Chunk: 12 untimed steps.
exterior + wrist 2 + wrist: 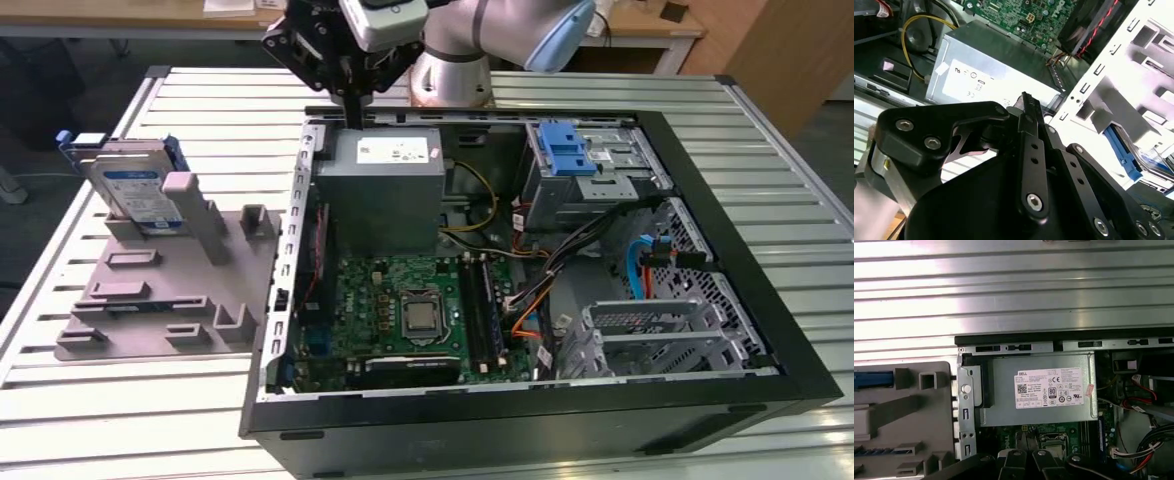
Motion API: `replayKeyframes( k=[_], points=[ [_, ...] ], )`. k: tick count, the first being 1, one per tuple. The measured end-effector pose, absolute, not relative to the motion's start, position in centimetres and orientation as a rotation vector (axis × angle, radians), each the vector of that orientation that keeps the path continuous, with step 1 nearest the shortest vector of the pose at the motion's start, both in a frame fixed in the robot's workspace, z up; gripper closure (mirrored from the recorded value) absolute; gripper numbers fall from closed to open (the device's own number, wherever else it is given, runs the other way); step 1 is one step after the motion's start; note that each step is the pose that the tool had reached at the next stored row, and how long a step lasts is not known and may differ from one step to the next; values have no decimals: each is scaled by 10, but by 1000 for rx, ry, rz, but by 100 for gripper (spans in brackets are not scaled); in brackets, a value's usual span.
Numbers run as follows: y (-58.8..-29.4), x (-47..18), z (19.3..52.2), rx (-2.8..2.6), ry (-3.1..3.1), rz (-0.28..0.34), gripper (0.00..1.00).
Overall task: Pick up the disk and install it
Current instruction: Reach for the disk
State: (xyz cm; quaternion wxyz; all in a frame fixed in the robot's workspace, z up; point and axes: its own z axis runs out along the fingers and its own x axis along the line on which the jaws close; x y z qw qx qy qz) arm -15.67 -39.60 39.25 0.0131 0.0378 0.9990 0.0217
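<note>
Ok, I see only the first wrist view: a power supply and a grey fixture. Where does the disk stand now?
Observer: The disk stands upright in the grey fixture, on the exterior view's left of the computer case.
Operator: And does the gripper hold anything?
Observer: No. The gripper hangs over the power supply with its fingers together and empty.
Operator: Where is the drive cage?
Observer: The silver cage with the blue latch sits in the case's far corner, on the exterior view's right.

One disk [136,192], one open computer case [787,335], one power-supply box [380,195], one grey fixture [147,300]
</note>
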Motion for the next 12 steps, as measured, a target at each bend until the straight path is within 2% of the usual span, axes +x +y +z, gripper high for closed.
replayKeyframes(
  k=[12],
  points=[
    [-394,-168,392,118,3113,68,89]
  ],
)
